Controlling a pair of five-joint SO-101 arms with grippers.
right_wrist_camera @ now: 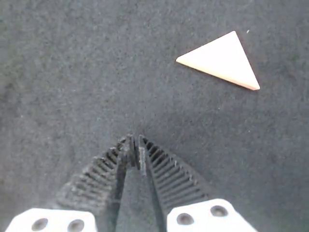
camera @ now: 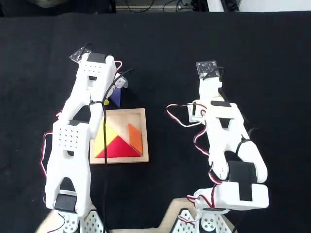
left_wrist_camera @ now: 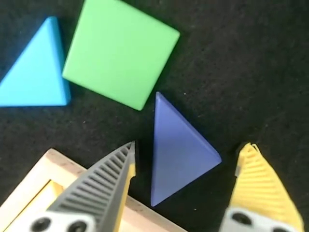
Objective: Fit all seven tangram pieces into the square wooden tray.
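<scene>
High view: the square wooden tray [camera: 144, 138] lies on the black counter [camera: 170, 43]. It holds a yellow triangle [camera: 104, 137], a red triangle [camera: 119, 148] and an orange parallelogram [camera: 135, 137], so three of the seven pieces appear placed. The rest of its floor is bare wood.

Left wrist view: the left gripper [left_wrist_camera: 190, 147] hangs just past the tray's corner. Its fingers [left_wrist_camera: 101, 186] are spread wide on either side of a dark blue triangle [left_wrist_camera: 178, 152] that lies flat on the counter, not yet pinched. Beyond it lie a green square [left_wrist_camera: 120, 50] and a light blue triangle [left_wrist_camera: 36, 72], both outside the tray.

Right wrist view: the right gripper [right_wrist_camera: 134, 142] has its fingers pressed together on nothing. A pale cream triangle [right_wrist_camera: 222, 60] lies on the counter ahead, apart from them.

By my count, four pieces remain to fit.
</scene>
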